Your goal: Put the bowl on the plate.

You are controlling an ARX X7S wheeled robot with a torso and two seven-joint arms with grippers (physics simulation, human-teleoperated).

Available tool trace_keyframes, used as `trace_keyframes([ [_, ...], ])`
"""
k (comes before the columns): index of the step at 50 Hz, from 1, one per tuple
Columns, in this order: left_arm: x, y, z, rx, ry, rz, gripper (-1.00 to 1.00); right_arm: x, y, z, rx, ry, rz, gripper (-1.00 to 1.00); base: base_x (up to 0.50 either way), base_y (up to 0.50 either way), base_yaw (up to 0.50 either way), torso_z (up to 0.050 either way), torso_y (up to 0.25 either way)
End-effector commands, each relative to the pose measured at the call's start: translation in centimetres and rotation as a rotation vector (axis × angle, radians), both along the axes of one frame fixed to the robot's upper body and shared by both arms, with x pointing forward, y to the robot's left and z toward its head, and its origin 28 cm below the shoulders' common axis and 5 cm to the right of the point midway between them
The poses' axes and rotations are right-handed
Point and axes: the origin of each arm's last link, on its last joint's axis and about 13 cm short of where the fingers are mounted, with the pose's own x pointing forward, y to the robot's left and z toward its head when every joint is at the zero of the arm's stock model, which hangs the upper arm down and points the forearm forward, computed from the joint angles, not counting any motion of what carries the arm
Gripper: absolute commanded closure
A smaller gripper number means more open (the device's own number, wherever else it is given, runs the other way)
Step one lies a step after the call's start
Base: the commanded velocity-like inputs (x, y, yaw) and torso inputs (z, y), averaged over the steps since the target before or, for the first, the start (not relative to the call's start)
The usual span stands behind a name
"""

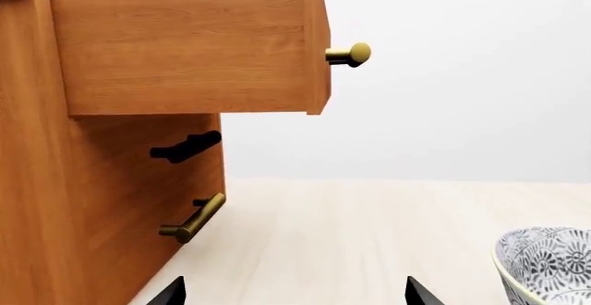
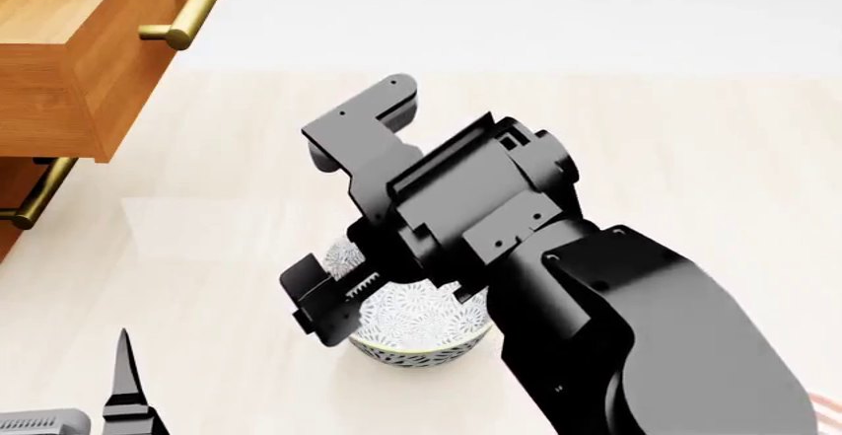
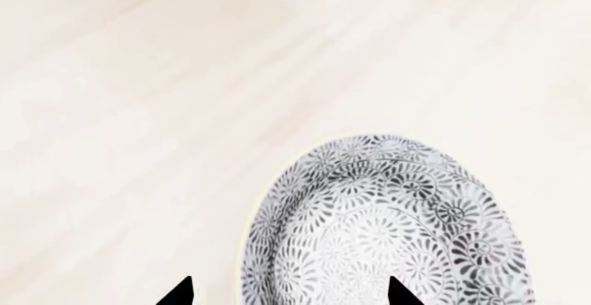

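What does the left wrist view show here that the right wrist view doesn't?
Only the left wrist view shows the wooden cabinet, its pulled-out drawer with a brass knob, and a brass bar handle lower down. Only the right wrist view looks down into the bowl, showing its patterned inside, with the right gripper open over its rim. Both show the bowl, the pale tabletop and a pair of spread black fingertips.

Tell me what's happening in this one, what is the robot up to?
The right arm is reaching down over the bowl, which sits on the pale tabletop. The right gripper is open, with one fingertip outside the bowl's rim and one over its inside, not yet clamped. The left gripper is open and empty near a wooden cabinet whose drawer is pulled out. The edge of a plate is visible at the lower right corner of the head view.
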Motion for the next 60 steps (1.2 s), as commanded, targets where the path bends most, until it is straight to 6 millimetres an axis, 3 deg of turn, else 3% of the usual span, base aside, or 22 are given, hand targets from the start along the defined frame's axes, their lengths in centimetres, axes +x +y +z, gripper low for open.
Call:
trace_keyframes([
  [1,-0.1,-0.1,0.2,0.001,-0.002,-0.004,-1.00,0.0,0.0,-0.3,-0.021,-0.004,0.004,-1.00,0.00,0.00,0.00,0.000,0.000],
  [60,-0.9,-0.4,0.8,0.030,-0.076,-0.072,-1.00,-0.1,0.3,-2.7,0.084,0.020,0.021,-1.00,0.00,0.00,0.00,0.000,0.000],
])
